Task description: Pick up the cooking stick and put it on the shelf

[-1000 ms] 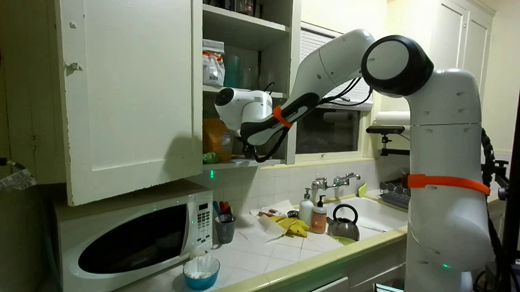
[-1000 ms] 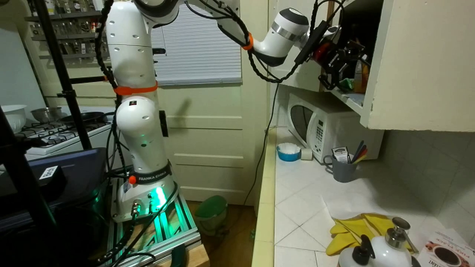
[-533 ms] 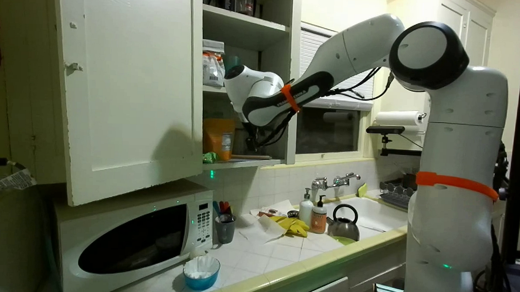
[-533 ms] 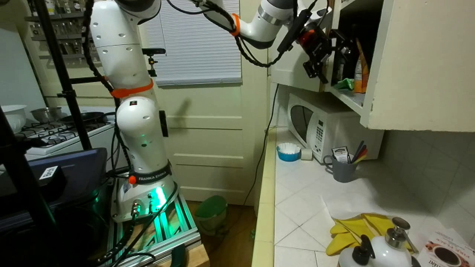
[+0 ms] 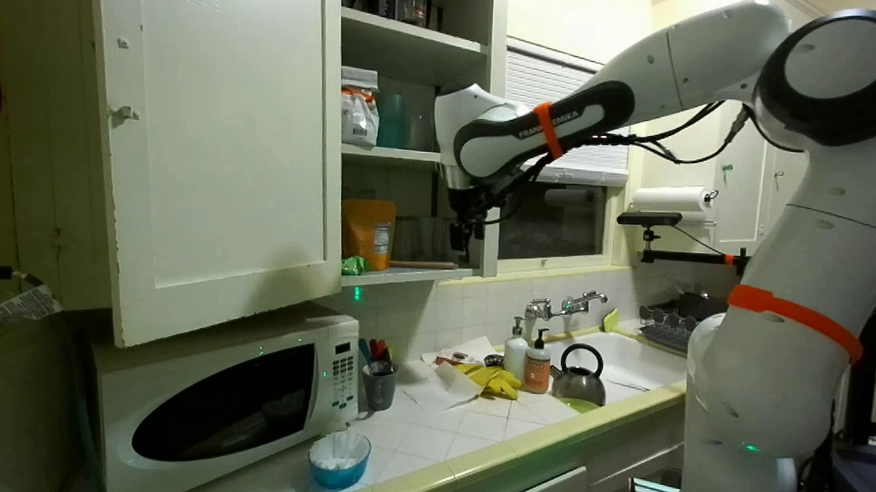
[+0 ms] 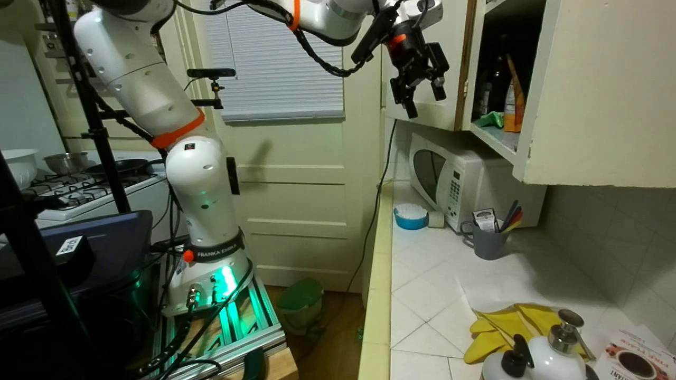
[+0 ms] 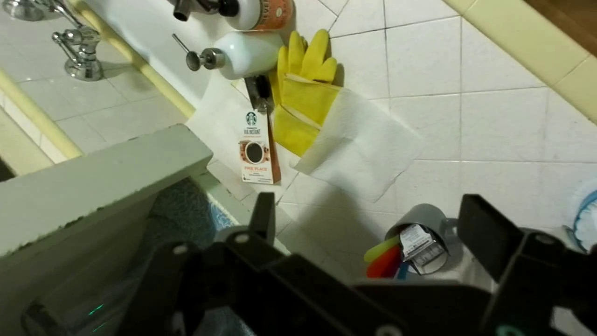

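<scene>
Closest in the wrist view, along the lower edge: the black claw point(image 7: 373, 219), spread wide, jaws well apart. In both exterior views, hanging in the air outside a tall open cupboard point(image 5: 495, 95), tips angled downward, at the end of a white robot arm point(image 5: 714, 55).

Just past the claw, inside the cupboard: the shelf point(image 5: 408, 276), its lowest white board. Lying flat on that board in an exterior view: the cooking stick point(image 5: 424, 264), slim and light brown, apart from the claw. Left of the stick, an upright orange pouch point(image 5: 368, 229) and, beside the pouch, a crumpled green packet point(image 5: 353, 266). Contact between stick and pouch: impossible to tell. Behind the stick, clear glasses point(image 5: 418, 238).

Lower and farther from the claw: a white-tiled counter point(image 5: 468, 425) with a yellow edge. On the counter, below the cupboard, a white microwave point(image 5: 221, 399); just beside the microwave, a blue bowl point(image 5: 339, 479) with a white paper liner point(image 5: 340, 451). Near the microwave, a grey mug point(image 5: 380, 389) holding colored handles point(image 5: 380, 349). Next, yellow rubber gloves point(image 5: 491, 381) touching a sheet of white paper point(image 7: 368, 144), near two pump bottles point(image 5: 536, 373). Farthest along, a metal kettle point(image 5: 580, 388) by the white sink point(image 5: 642, 359), wall faucet point(image 5: 576, 306) above.
</scene>
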Robot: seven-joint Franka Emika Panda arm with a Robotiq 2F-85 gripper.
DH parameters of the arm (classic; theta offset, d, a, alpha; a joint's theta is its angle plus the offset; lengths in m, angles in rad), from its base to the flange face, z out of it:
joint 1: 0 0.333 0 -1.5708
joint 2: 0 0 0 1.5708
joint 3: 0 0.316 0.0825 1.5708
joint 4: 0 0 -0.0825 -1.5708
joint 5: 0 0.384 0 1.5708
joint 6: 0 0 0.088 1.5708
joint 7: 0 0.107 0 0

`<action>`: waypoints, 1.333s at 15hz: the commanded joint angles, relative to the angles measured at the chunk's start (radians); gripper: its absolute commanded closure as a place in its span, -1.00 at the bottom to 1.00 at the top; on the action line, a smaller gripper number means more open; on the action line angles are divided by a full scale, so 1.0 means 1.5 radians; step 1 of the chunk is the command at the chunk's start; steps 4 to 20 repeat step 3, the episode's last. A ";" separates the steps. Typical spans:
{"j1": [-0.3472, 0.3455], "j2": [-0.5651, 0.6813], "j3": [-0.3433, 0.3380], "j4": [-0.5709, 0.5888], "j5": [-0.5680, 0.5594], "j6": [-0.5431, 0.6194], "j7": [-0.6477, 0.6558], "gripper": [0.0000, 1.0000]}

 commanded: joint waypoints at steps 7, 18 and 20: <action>-0.014 -0.074 0.008 -0.060 0.030 0.037 -0.008 -1.00; -0.014 -0.074 0.008 -0.060 0.030 0.037 -0.008 -1.00; -0.014 -0.074 0.008 -0.060 0.030 0.037 -0.008 -1.00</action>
